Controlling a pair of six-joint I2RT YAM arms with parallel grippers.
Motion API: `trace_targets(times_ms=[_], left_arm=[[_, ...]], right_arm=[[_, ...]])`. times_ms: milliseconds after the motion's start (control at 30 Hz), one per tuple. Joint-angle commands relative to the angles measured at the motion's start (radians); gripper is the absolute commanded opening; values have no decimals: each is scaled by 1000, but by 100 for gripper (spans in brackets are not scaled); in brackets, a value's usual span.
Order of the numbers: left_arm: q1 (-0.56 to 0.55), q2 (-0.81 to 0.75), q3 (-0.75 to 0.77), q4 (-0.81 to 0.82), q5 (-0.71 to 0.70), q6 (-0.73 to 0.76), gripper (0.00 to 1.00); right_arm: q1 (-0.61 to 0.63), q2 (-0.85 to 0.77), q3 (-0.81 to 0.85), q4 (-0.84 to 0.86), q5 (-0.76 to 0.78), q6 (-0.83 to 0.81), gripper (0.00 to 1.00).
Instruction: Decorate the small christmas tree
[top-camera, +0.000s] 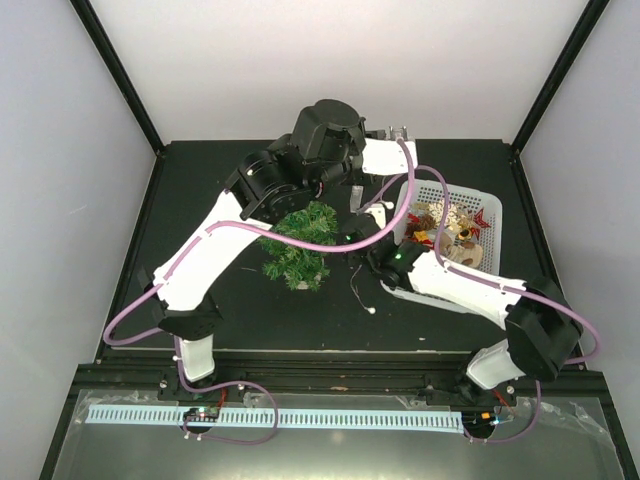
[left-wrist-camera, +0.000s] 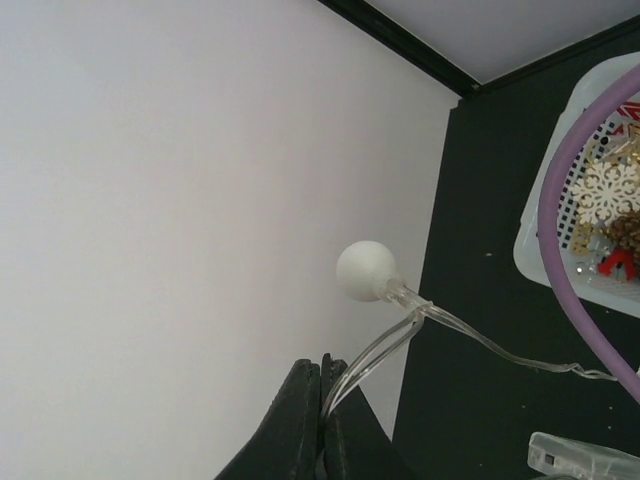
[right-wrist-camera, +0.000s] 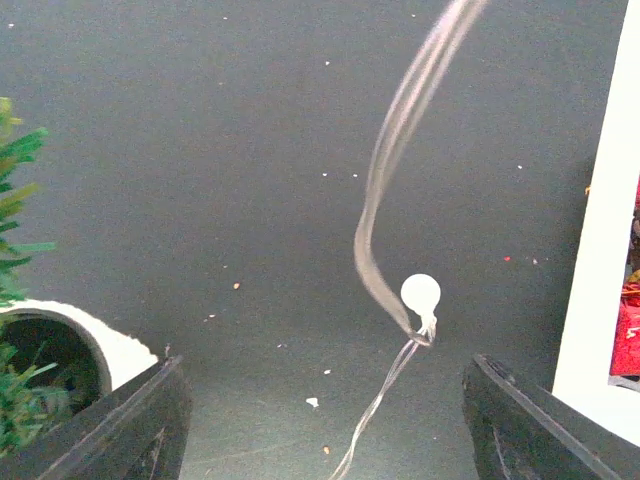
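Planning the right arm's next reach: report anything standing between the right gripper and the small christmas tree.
Nothing visible does. The small christmas tree sits close beside the open right gripper. The light string lies on the table between its jaws, on the side away from the tree.

Top cam: high behind arm bases, looks down on table (top-camera: 260, 322). L wrist cam: close, faces wall (left-wrist-camera: 150, 200) past left gripper (left-wrist-camera: 318, 370). R wrist cam: close, looks down past right gripper (right-wrist-camera: 322, 380). All share light string (top-camera: 358, 285); basket (top-camera: 490, 200) right of both grippers.
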Motion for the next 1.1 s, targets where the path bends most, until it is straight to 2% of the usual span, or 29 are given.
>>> trace_targets(times_ms=[0, 267, 367, 567, 600, 867, 1067], left_arm=[[-15, -58, 34, 42, -45, 30, 2], [-37, -84, 33, 53, -82, 67, 1], [-38, -86, 30, 47, -87, 66, 2], [-39, -102, 28, 64, -95, 67, 2], [-39, -105, 27, 68, -99, 71, 1], [-37, -129, 19, 110, -154, 123, 2], [-20, -181, -70, 207, -229, 217, 2]], right_arm=[[-31, 15, 9, 34, -6, -16, 75], [-76, 15, 20, 59, -10, -62, 68], [-78, -10, 21, 68, -2, -85, 53], [-86, -85, 0, 69, 48, -118, 7], [-89, -98, -2, 63, 56, -120, 3], [-100, -239, -42, 45, 85, -160, 1], [-100, -416, -90, 56, 41, -231, 1]])
